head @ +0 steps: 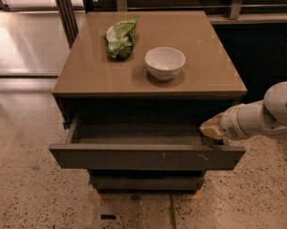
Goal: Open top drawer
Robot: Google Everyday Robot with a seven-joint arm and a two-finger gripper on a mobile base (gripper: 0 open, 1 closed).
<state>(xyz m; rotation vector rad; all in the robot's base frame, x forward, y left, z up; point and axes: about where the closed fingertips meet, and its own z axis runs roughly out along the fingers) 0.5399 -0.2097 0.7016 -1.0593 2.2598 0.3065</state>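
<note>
The top drawer [133, 157] is a wide dark grey-brown handleless front with small pale scratches right of centre. It stands pulled out from the cabinet, and its shallow interior [133, 133] shows with nothing in it. My gripper [210, 128] comes in from the right on a white arm. It sits at the drawer's right end, just behind the front panel, at or over the right rim.
The cabinet's brown top [86, 75] holds a green crumpled bag [120, 37] and a white bowl [165, 62]. A narrower lower drawer front [145, 182] sits below. Speckled floor surrounds the cabinet. A dark post [66, 11] stands at the back left.
</note>
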